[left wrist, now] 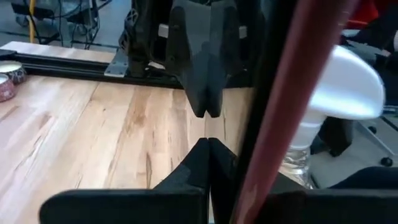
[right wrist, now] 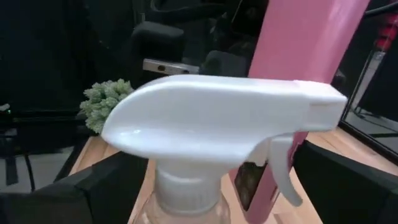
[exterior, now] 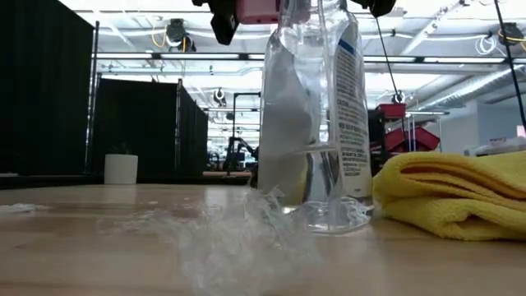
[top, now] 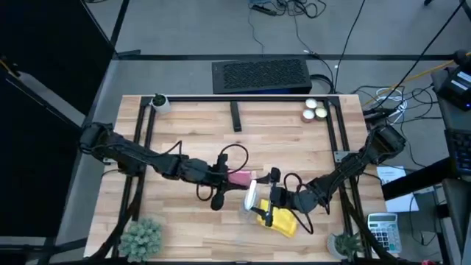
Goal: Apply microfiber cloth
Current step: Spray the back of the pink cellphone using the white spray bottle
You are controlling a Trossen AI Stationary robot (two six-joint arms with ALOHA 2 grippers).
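1. Yellow cloth (top: 283,223) lies folded on the wooden table (top: 191,132), near the front edge and right of centre; in the low view you see it (exterior: 456,193) resting flat, just beside the spray bottle (exterior: 316,115).
2. You have the spray bottle (top: 251,196) standing upright right next to the cloth, on its left in the high view; whether the two touch you cannot tell. Its white trigger head (right wrist: 217,127) fills the right wrist view.
3. Your right gripper (top: 274,200) hangs over the bottle and cloth, its dark fingers (right wrist: 93,186) set apart on either side of the bottle neck, clamped on nothing you can see.
4. Your left gripper (top: 229,177) sits near the middle of the table beside a pink phone (top: 241,177) above the surface; its fingers (left wrist: 202,56) are closed on nothing. The pink phone (right wrist: 305,62) stands just behind the bottle head in the right wrist view.
5. Around the edges you have a small green plant (top: 141,237) at the front left corner, another plant (top: 346,244) at the front right, a white cup (top: 160,102) at the back left, and three small round tins (top: 315,110) at the back right.
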